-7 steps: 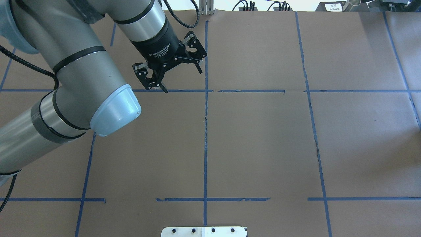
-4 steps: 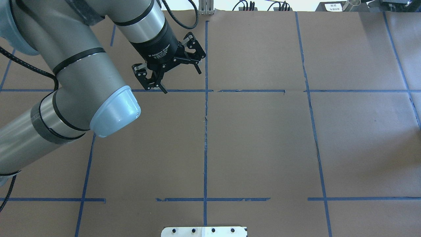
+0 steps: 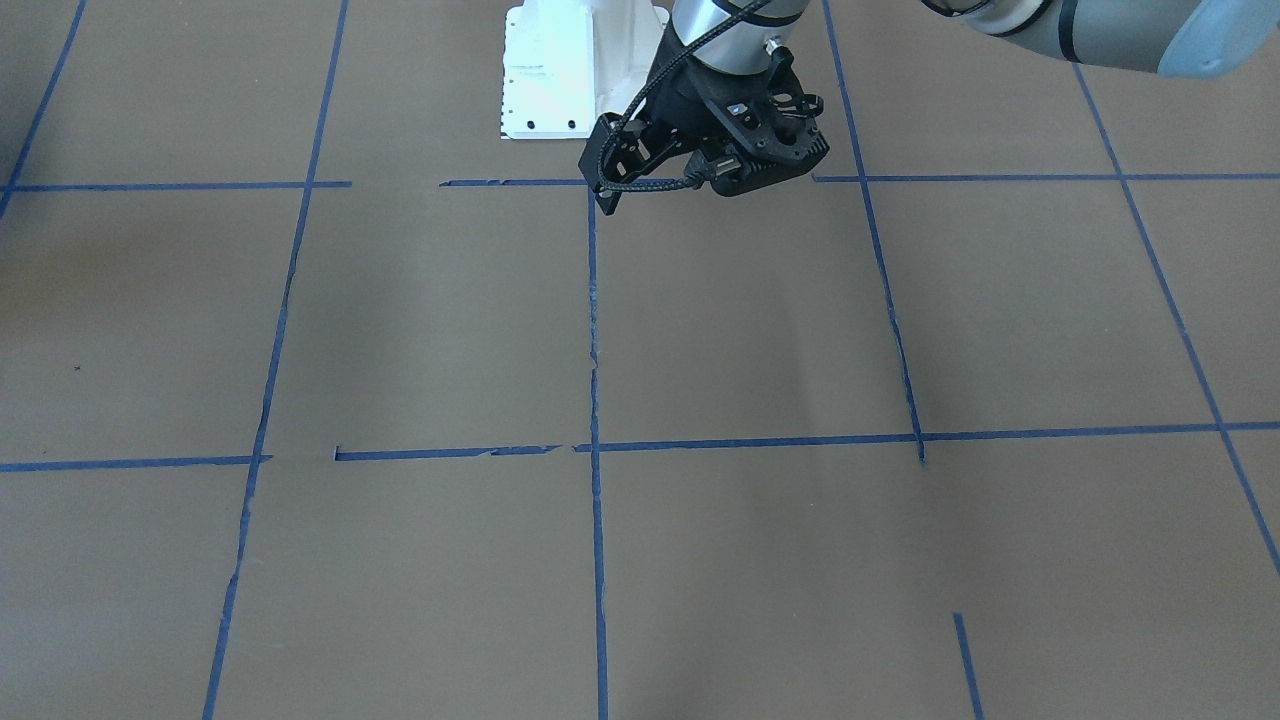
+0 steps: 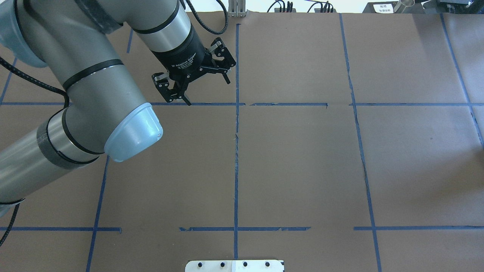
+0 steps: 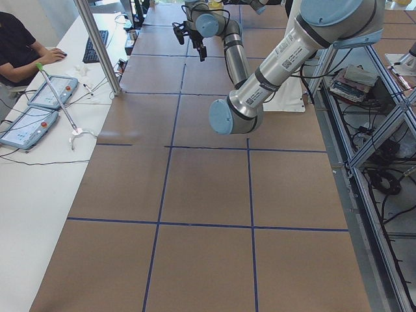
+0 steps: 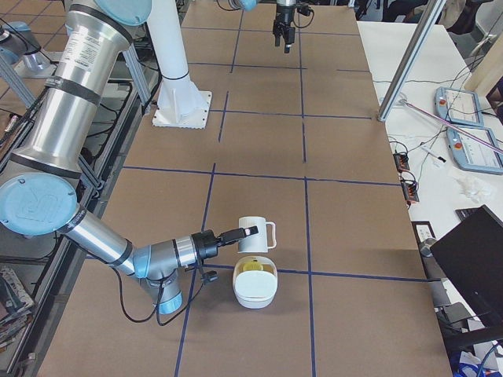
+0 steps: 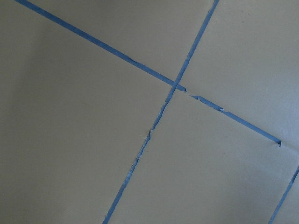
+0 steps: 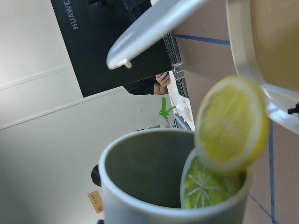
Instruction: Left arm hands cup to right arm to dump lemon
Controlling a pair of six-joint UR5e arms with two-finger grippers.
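Observation:
My left arm [image 4: 90, 87] reaches over the table's far left, and its black left gripper [image 4: 207, 91] hangs open and empty above the blue tape lines. It also shows from behind in the front-facing view [image 3: 745, 150]. The left wrist view holds only paper and tape. In the exterior right view my right arm [image 6: 102, 243] holds the white cup [image 6: 253, 236] in the right gripper [image 6: 240, 233], just beyond a white bowl [image 6: 255, 290]. In the right wrist view the cup [image 8: 140, 186] is tipped toward the bowl [image 8: 240, 51]. A yellow lemon slice [image 8: 231, 123] is at its rim and a greenish slice [image 8: 203, 186] is inside.
Brown paper with a blue tape grid [image 4: 236, 151] covers the table. A white base plate [image 3: 550, 70] sits by the robot. A metal post [image 6: 409, 55] and teach pendants [image 6: 464, 106] stand on the operators' side, where a person [image 5: 19, 45] sits.
My left gripper has drifted slightly back toward the far left and stays open. Nothing else in the overhead view has moved.

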